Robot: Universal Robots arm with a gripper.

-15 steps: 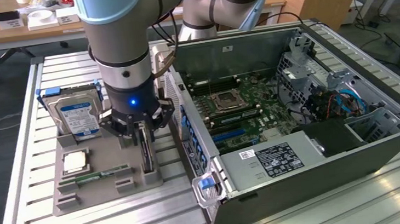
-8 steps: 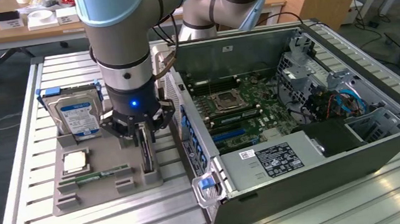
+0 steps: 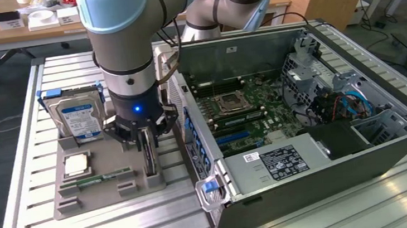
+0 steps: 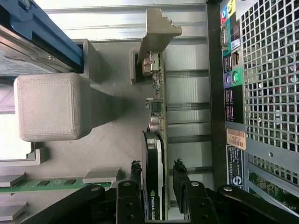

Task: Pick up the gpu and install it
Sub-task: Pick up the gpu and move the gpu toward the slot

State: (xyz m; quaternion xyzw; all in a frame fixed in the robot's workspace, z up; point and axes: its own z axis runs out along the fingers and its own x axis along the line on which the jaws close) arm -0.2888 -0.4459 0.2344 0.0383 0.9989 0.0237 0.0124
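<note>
The gpu [image 3: 151, 165] stands on its long edge in a slot of the grey holder tray [image 3: 96, 201], close to the open computer case [image 3: 321, 170]. In the wrist view the gpu [image 4: 153, 154] is a thin dark card with a silvery end bracket [image 4: 156, 30] at its far end. My gripper [image 3: 145, 143] hangs straight above it, low over the tray. The gripper [image 4: 157, 171] is open and straddles the card, one black fingertip [image 4: 135, 169] on each side. A small gap shows between the card and the other fingertip [image 4: 180, 171].
The tray also holds a silver hard drive [image 3: 78, 117] in a blue caddy, a CPU [image 3: 76, 164] and a green RAM stick [image 3: 98, 179]. The case's rear panel [image 4: 261, 70] runs close along the gpu. The motherboard [image 3: 240, 110] lies exposed inside the case.
</note>
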